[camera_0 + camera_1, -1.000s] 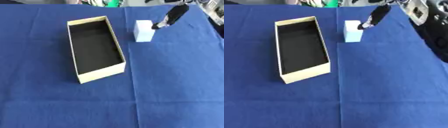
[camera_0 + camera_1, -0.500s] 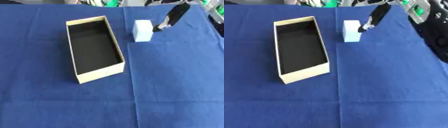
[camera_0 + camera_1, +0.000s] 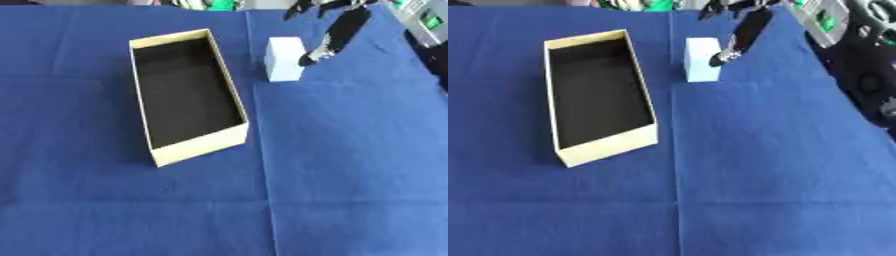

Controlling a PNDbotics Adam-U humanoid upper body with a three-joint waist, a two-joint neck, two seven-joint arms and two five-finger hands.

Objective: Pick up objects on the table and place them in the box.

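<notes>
Open box shows only its dark inside; white block beside it

Box left of centre on table; block just right of its far end.

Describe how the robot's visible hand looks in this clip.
Only the right hand shows, entering from the upper right. Its fingers are long, slim and black, with a pale silvery band just behind the black tip of the lowest one. No cables or markings can be made out. The left hand is not in view.
</notes>
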